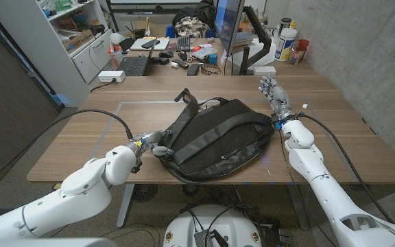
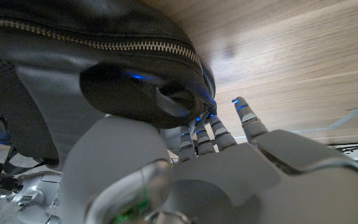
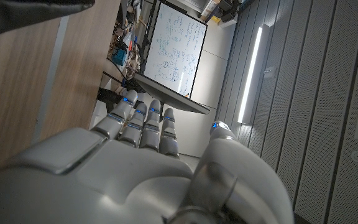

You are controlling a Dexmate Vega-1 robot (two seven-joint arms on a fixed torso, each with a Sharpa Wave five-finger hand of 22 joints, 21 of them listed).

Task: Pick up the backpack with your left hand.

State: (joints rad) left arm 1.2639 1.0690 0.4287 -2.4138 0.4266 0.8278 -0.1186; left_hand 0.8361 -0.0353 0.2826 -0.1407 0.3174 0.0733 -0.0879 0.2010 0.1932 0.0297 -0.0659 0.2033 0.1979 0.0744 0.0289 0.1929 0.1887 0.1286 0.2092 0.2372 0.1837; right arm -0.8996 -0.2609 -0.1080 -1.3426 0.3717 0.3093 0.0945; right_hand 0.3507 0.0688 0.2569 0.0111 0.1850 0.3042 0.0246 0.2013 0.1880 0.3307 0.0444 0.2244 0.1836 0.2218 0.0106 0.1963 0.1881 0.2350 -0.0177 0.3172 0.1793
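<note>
a cluttered office or lab workroom, seen past a long wooden table [image 1: 334, 130].

behind it a desk holds a black keyboard [image 1: 133, 65], a dark upright monitor [image 1: 229, 31] and heaped small items; a white shelving unit [image 1: 81, 34] stands at left, a bare grey concrete wall [image 1: 376, 48] at right.

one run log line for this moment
backpack: flat on table | left hand: at its near-left edge, not lifted | right hand: open, apart

A wooden tabletop [image 1: 348, 147] carries a black backpack [image 1: 214, 140] lying flat at its middle, toward the near edge, straps trailing to the far side. Faint pale tape lines [image 1: 125, 104] mark the wood left of it, running toward the far-left area.
</note>
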